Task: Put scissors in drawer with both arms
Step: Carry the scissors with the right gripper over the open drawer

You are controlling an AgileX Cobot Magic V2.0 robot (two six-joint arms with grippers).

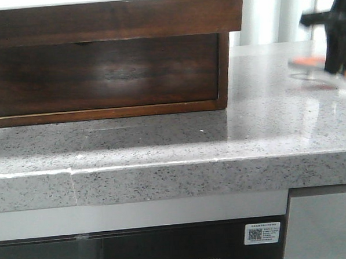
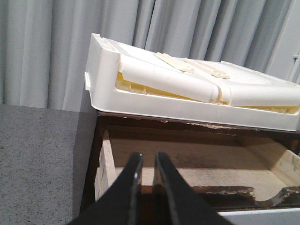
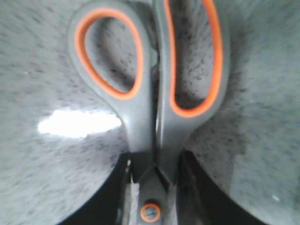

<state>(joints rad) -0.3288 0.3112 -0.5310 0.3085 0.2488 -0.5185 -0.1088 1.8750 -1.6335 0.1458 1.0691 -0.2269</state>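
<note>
The scissors (image 3: pixel 154 93), with orange-and-grey loop handles, sit between my right gripper's (image 3: pixel 155 161) fingers, which close on them near the pivot screw, just over the speckled counter. In the front view the right gripper (image 1: pixel 339 67) is at the far right, with the orange handles (image 1: pixel 308 60) blurred beside it. The drawer front (image 1: pixel 109 19) stands pulled out at the top of the cabinet, with white above it. My left gripper (image 2: pixel 146 159) has its fingers close together with a narrow slit between them. It is over the front of the open, empty drawer (image 2: pixel 211 176).
A white plastic tray (image 2: pixel 187 89) lies on top of the cabinet, with a grey curtain behind. A lower dark drawer front (image 1: pixel 100 75) sits under the open one. The speckled counter (image 1: pixel 265 119) stretches right of the cabinet. Its front edge (image 1: pixel 163 165) is above a dark appliance.
</note>
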